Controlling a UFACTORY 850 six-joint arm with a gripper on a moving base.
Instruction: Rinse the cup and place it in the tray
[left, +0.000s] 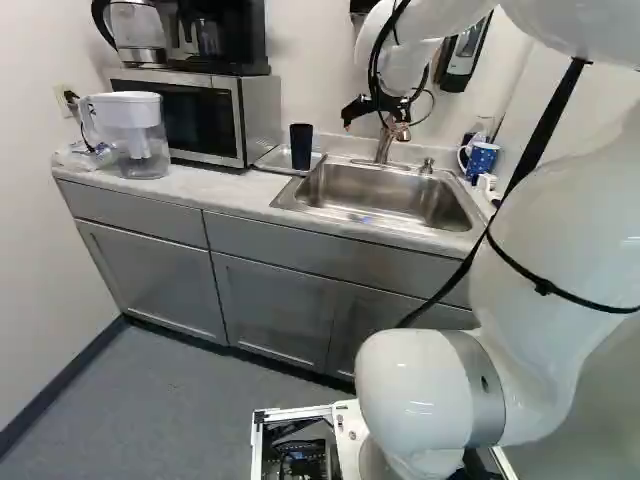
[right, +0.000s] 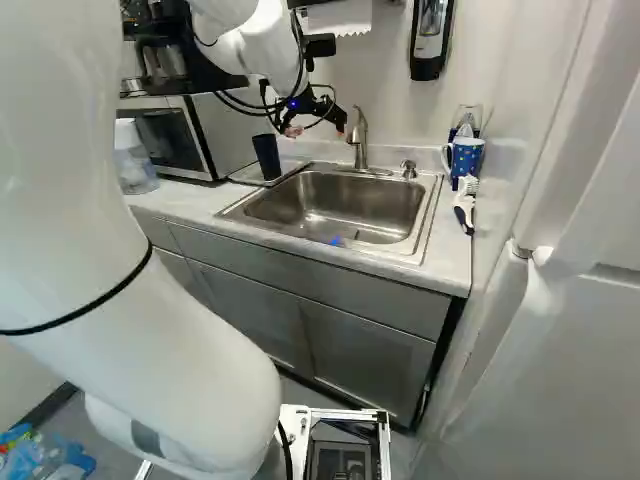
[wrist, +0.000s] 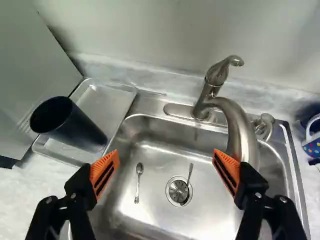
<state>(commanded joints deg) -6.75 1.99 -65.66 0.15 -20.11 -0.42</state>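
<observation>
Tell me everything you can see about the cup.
The cup is a plain, dark blue-black tumbler without a handle, taller than wide and narrowing towards its base. It looks smooth, perhaps plastic. It stands upright, mouth up, on the tray between the microwave and the sink. Its inside is too dark to read. The open tool isn't touching it.

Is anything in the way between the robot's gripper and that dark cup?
Nothing visible stands between the open gripper and the dark cup, which stands on the tray. The faucet is by the finger farther from the cup, so it seems outside that path.
</observation>
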